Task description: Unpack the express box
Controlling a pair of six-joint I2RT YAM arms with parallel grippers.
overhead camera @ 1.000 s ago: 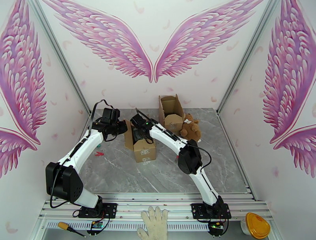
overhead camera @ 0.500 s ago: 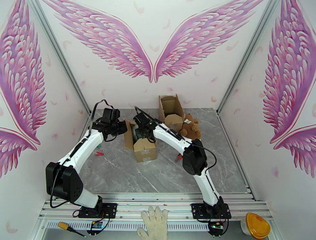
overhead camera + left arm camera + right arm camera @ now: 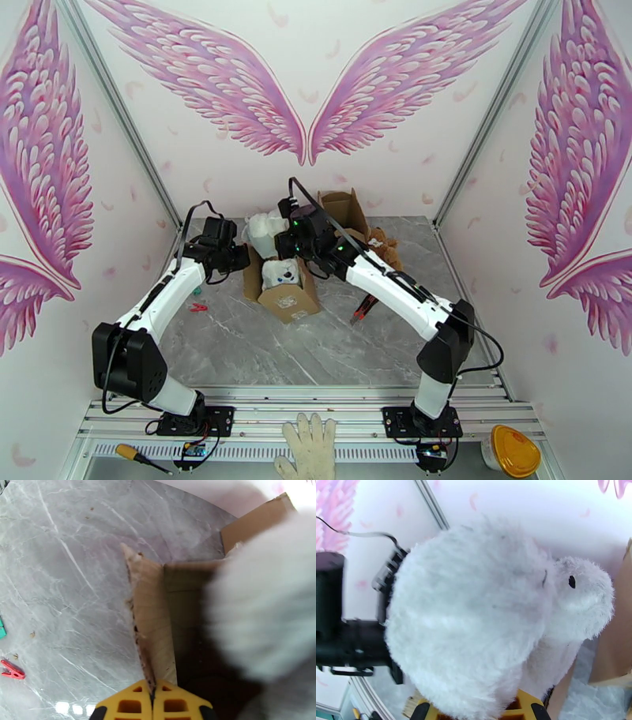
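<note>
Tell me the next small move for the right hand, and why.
Probably carry the white plush toy sideways to bare table to the right of the box and set it down. The right hand is shut on it above the open box, while the left hand pinches a flap, steadying the box.

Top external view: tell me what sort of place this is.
Probably a staged robot recording booth, not a home or depot: white walls printed with pink wings, aluminium frame posts in the corners, and a marble-look table with the left arm and right arm bolted to a rail at its near edge.
</note>
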